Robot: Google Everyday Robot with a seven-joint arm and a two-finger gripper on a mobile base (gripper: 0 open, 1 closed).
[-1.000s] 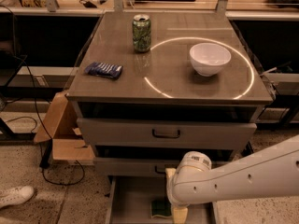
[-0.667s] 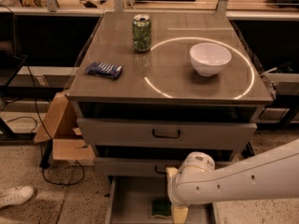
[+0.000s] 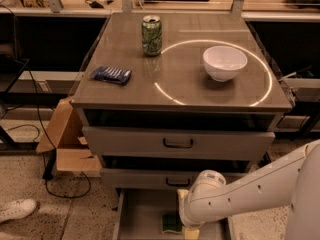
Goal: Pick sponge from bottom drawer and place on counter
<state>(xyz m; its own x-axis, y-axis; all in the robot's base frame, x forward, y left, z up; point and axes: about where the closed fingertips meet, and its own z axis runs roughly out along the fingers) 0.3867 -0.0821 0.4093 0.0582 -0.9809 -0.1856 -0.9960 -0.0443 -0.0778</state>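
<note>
**Inspector:** Surroundings?

**Assistant:** Speckled floor with a cardboard box. The grey desk (image 3: 190, 91) carries a can (image 3: 151, 35), a bowl (image 3: 225, 62) and a blue packet (image 3: 110, 74). The bottom drawer (image 3: 142, 214) stands open.

**Inspector:** Sponge?

**Assistant:** The sponge (image 3: 171, 223) lies on the drawer floor, green face up. The gripper (image 3: 187, 229) is down in the drawer just beside it. The jaws are open.

**Inspector:** Handling?

**Assistant:** Judged light, soft and squashy. Take it across the narrow sides and squeeze gently.

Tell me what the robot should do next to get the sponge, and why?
Probably ease the gripper onto the sponge and grab it: the gripper hangs low in the open bottom drawer, just beside the sponge lying on its floor.
</note>
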